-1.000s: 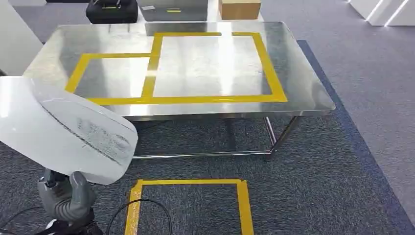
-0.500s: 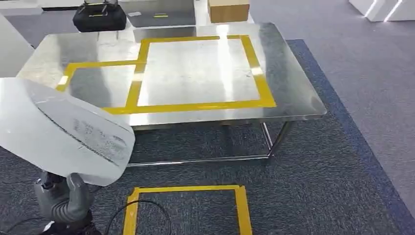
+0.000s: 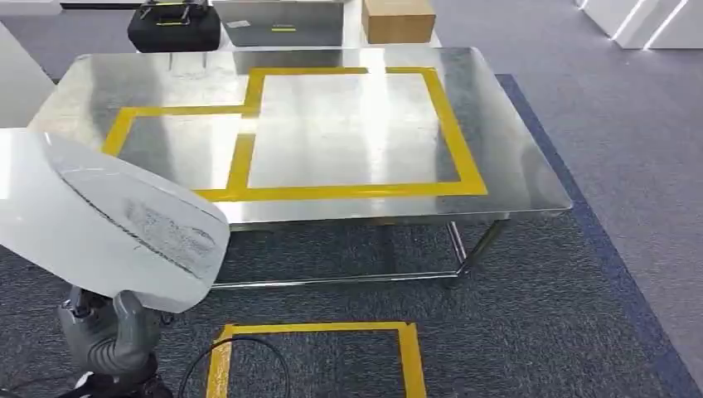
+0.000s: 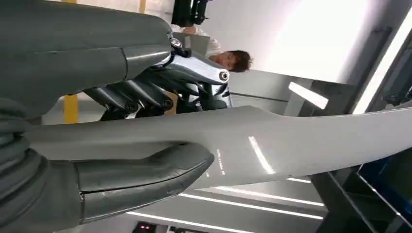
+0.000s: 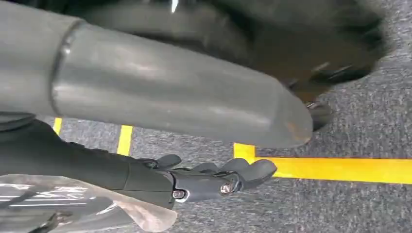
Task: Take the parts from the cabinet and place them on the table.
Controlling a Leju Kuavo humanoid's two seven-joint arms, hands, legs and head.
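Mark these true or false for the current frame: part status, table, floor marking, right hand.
1. The left hand holds a white panel part. True.
2. The part already lies on the steel table. False: it is held short of the table, above the carpet.
3. Yellow tape marks rectangles on the tabletop. True.
4. The right hand grips a part. False: it holds nothing, fingers loosely curled.
5. A cardboard box sits beyond the table. True.

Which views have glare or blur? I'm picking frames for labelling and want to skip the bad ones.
Head view: sharp, but ceiling light glares in pale streaks off the steel table. Left wrist view: bright light washes out the background behind the white panel that the left hand grips. Right wrist view: the right hand is clear enough, the dark shape above it is smeared and out of focus.
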